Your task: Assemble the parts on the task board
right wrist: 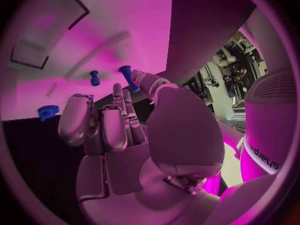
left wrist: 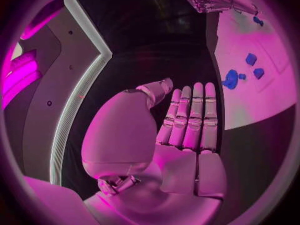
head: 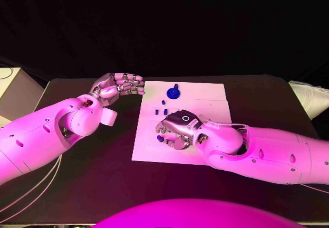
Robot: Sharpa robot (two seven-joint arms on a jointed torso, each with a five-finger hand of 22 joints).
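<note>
The white task board (head: 206, 99) lies in the middle of the table. At its far edge sits a round blue part (head: 174, 92) (left wrist: 231, 79), with small blue parts (head: 161, 111) (left wrist: 250, 59) nearer the middle. My right hand (head: 177, 129) (right wrist: 119, 130) hovers over the board's near left area, fingers loosely curled and holding nothing. The ridged blue part (head: 159, 138) (right wrist: 47, 111) lies well away from its fingertips. Two blue pegs (right wrist: 94, 77) stand beyond the thumb. My left hand (head: 120, 85) (left wrist: 187, 125) floats beside the board's far left corner, fingers straight and empty.
A pale box (head: 14, 92) stands off the table's far left corner. Something white (head: 312, 97) lies at the right edge. Dark bare tabletop (head: 96, 161) surrounds the board.
</note>
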